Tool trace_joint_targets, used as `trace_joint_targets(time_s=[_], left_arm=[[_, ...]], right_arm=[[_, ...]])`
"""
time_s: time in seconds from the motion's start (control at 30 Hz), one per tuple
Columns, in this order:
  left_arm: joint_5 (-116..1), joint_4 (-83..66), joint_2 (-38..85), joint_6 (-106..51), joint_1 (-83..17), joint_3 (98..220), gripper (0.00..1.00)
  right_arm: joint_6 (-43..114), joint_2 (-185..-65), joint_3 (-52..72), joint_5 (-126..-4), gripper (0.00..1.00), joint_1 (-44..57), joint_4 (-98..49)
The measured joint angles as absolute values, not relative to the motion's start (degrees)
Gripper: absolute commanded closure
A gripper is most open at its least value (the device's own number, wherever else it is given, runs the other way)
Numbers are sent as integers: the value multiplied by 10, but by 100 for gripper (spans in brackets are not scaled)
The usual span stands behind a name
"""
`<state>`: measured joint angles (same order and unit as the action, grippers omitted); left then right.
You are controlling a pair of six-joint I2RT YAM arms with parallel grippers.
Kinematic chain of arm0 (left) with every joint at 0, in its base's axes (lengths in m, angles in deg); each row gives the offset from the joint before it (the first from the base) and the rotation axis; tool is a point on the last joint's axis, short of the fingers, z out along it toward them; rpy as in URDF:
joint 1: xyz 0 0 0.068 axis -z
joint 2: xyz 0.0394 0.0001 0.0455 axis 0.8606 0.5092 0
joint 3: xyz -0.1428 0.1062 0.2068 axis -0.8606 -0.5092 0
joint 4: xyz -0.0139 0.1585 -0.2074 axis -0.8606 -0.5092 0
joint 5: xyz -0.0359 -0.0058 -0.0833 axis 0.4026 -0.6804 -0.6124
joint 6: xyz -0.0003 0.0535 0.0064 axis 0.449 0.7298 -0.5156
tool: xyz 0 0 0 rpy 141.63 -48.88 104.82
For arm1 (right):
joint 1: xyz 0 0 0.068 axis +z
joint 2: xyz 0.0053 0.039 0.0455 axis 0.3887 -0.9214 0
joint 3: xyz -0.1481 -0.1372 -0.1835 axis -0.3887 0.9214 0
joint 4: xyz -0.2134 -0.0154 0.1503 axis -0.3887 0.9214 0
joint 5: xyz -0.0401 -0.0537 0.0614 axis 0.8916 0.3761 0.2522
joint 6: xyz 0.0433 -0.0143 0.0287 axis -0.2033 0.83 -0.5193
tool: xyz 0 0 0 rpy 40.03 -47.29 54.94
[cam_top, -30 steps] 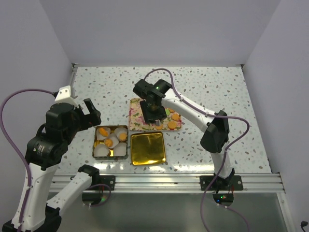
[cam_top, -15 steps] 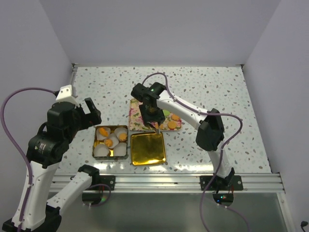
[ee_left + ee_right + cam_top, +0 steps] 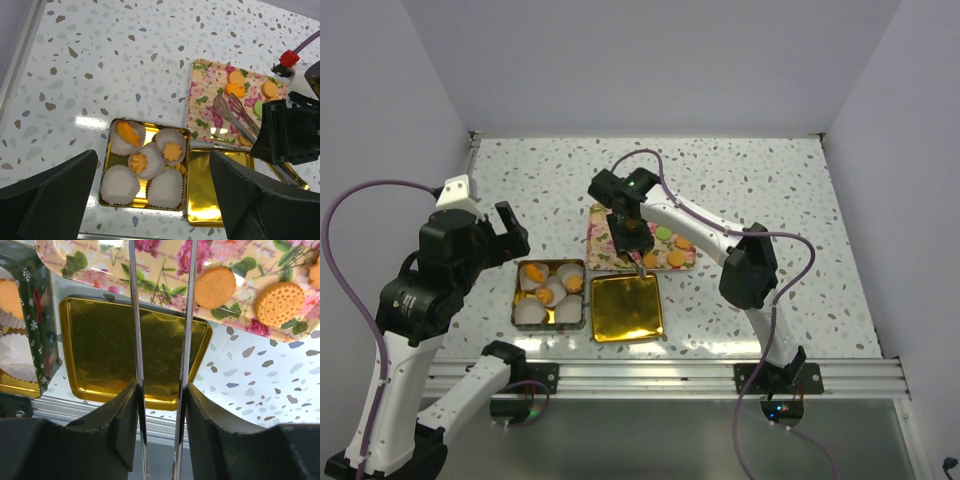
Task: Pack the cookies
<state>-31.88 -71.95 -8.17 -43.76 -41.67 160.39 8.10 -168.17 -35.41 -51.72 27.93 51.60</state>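
Three small orange cookies (image 3: 139, 162) sit in white pleated paper cups (image 3: 120, 184) inside the square gold tin (image 3: 188, 150) at the near left. The cups along its near side look empty. More flat cookies, orange with a green one among them, lie at the right end of the floral rectangular tray (image 3: 202, 90), just beyond the shiny gold lid (image 3: 627, 308) that lies right of the tin.

The right gripper (image 3: 160, 390) is clamped on the handles of a pair of thin metal tongs (image 3: 231, 112). The tong arms stand apart, and their flat ends hang over the tray's near part with, as far as the left wrist view shows, nothing between them. The left gripper (image 3: 154, 155) hovers high over the tin, its fingers spread wide and holding nothing.

The step in hand is probably the next pick. To do it well, swing the tong ends right toward a cookie that lies apart from its neighbours, such as the plain orange one (image 3: 215, 287) at the tray's near edge. Lower them so one end passes on each side of the disc. Close only enough to pinch its rim, since a hard squeeze could flip it out. Lift clear of the tray's lip, carry it left over the lid, and release low into an empty cup.
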Motion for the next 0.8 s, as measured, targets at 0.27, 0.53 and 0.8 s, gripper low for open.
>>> trace_joint_targets(time_s=[0.27,0.53,0.8], left_arm=[[-316,-717,-79,-437,-417,1604,0],[-308,-716,-77,-438,-417,1604,0],[-277,-719,-81,-443,-417,1604,0]], right_arm=[[81,-1682,-389,-514,61,278,522],[77,-1672,-492,-515,63,278,514],[57,-1632,-452,-564,62,318,502]])
